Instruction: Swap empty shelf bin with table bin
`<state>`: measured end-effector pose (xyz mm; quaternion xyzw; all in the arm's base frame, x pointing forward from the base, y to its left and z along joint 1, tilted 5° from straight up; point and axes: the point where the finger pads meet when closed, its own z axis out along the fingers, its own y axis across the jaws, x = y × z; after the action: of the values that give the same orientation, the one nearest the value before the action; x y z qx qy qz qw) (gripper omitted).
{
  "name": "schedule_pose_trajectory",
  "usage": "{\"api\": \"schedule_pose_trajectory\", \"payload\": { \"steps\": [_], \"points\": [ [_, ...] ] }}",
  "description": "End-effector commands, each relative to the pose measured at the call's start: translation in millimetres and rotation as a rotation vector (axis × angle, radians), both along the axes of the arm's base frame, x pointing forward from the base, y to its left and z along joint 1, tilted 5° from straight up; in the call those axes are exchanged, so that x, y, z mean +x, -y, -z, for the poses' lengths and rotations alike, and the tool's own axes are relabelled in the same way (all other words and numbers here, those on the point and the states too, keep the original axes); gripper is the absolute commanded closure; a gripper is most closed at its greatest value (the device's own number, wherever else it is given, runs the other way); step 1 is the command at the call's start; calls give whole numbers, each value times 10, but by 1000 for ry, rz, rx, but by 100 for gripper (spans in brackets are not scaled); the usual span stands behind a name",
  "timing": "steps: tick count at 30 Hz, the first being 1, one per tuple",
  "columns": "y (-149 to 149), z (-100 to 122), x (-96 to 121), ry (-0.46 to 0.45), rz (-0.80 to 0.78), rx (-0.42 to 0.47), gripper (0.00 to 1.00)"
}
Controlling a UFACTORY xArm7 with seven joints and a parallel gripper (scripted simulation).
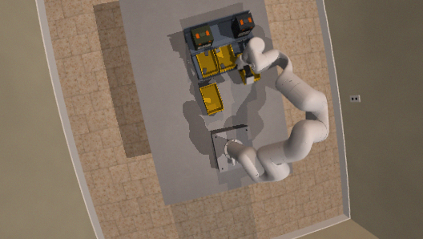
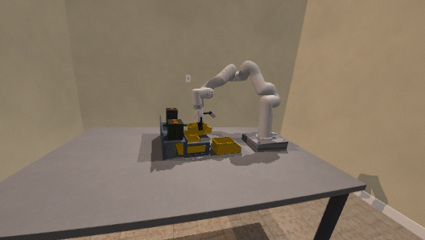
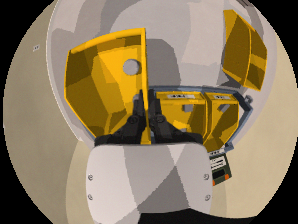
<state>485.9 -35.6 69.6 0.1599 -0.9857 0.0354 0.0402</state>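
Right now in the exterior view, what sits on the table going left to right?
Dark boxes on the shelf → blue shelf unit → lifted yellow bin pinched in the fingers → yellow bin on the table → arm's base plate.
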Motion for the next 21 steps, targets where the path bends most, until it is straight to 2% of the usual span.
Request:
{"api": "schedule_pose_trajectory", "payload": {
  "steps": [1,21],
  "points": [
    [-14,-17,48,4,0,-1,100],
    [-58,-24,177,4,0,-1,100]
  ]
}}
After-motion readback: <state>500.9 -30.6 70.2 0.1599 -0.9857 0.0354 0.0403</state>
